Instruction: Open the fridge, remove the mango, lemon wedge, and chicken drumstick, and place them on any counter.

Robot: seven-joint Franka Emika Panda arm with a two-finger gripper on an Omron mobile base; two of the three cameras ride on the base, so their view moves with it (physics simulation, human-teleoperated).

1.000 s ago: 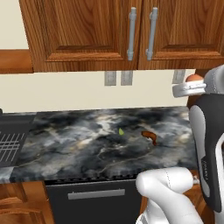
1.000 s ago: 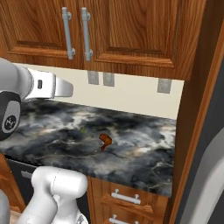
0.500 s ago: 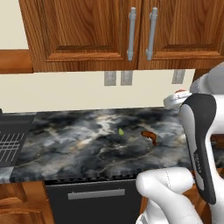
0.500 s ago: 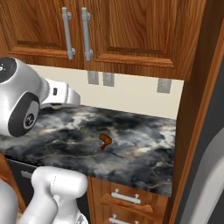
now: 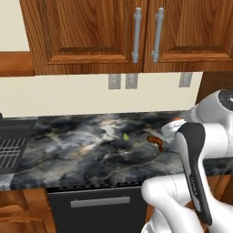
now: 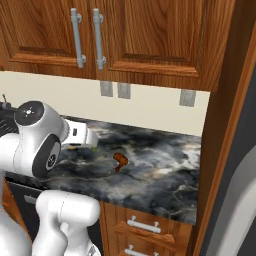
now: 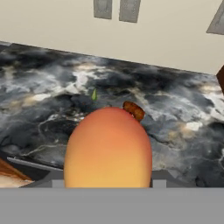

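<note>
The mango [image 7: 108, 148] sits between the jaws of the gripper [image 7: 107, 181], which is closed on it; in the hand view it is a big orange-yellow oval just in front of the camera, above the counter [image 7: 39, 100]. In the left base view a small part of the mango [image 5: 176, 122] shows at the end of the white arm, near the right end of the counter [image 5: 68, 145].

The drumstick [image 5: 155, 140] lies flat on the counter, close to the gripper. In the right base view the drumstick [image 6: 120, 160] is near the middle of the counter [image 6: 165, 170]. In the hand view the drumstick [image 7: 134, 110] shows just behind the top of the mango.

The lemon wedge [image 5: 126, 136] lies on the stone a little to the left of the drumstick, apart from it. In the hand view the wedge [image 7: 93, 94] is a small green sliver, farther from the camera than the drumstick.

The grey side of the fridge [image 6: 235, 200] stands at the right edge of the right base view, past a wooden panel [image 6: 225, 125].
</note>
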